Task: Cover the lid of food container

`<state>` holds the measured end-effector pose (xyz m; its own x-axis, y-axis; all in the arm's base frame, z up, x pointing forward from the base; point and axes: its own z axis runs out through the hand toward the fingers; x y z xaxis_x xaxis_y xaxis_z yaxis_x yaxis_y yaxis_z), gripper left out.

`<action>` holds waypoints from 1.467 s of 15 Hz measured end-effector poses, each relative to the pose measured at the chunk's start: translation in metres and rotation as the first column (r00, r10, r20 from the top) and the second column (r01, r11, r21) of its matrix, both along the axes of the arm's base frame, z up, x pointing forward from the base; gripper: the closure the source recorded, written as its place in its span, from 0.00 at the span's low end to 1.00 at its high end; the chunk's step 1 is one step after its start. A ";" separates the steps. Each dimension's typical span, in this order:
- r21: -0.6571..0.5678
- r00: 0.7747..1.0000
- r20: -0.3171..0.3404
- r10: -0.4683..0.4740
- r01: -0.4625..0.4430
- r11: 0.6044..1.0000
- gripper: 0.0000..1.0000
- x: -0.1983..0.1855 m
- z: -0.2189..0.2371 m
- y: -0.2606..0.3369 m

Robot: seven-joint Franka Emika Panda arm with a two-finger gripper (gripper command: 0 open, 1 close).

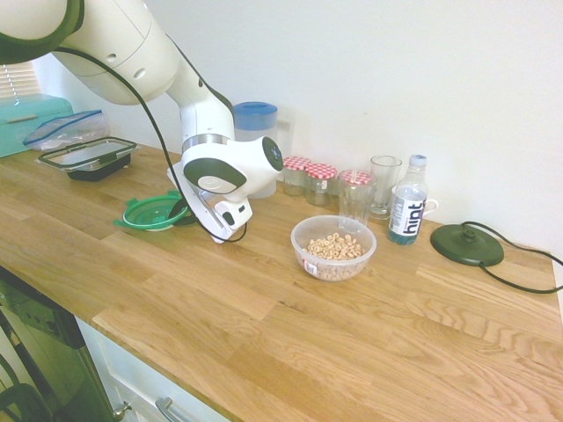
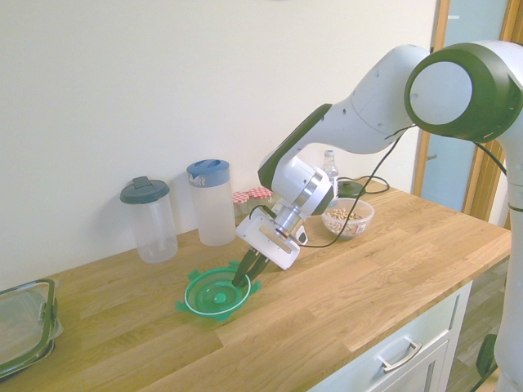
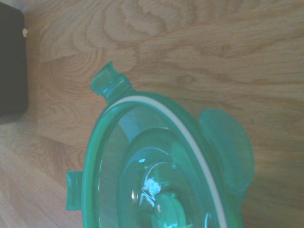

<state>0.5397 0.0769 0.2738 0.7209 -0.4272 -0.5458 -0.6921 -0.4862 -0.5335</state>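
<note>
My pincer (image 1: 189, 214) is down at the green lid (image 1: 151, 213) on the wooden counter (image 1: 290, 325). The cereal bowl (image 1: 333, 248) sits apart, nearer the back edge.

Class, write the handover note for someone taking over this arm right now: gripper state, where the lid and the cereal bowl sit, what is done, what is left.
Gripper: low over the green lid, fingers at its rim; grip not confirmed.
Lid: flat on the wooden counter, seal side up.
Food container: uncovered, cereal inside, standing apart from the lid beside the jars and glasses.
Done: approach to the lid.
Left: grasp, lift, carry to the container, set on.
</note>
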 end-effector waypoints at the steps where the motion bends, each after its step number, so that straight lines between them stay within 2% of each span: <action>1: -0.001 1.000 0.000 0.000 0.000 1.000 1.00 0.000 0.000 0.000; 7: -0.009 1.000 0.004 0.010 -0.010 1.000 1.00 0.000 0.002 0.000; 9: -0.034 0.999 0.023 0.032 -0.031 0.999 1.00 0.005 0.010 -0.002; 11: -0.155 0.998 0.018 0.066 -0.062 0.986 1.00 0.015 0.044 -0.006; 13: -0.306 0.995 0.032 0.098 -0.084 0.948 1.00 0.019 0.097 -0.007; 15: -0.450 0.989 0.053 0.138 -0.100 0.888 1.00 0.012 0.157 -0.015; 17: -0.586 0.985 0.048 0.165 -0.106 0.804 1.00 0.000 0.211 -0.034; 19: -0.700 0.983 0.012 0.183 -0.123 0.704 1.00 -0.009 0.243 -0.061; 22: -0.839 0.984 -0.024 0.175 -0.115 0.533 1.00 -0.014 0.281 -0.100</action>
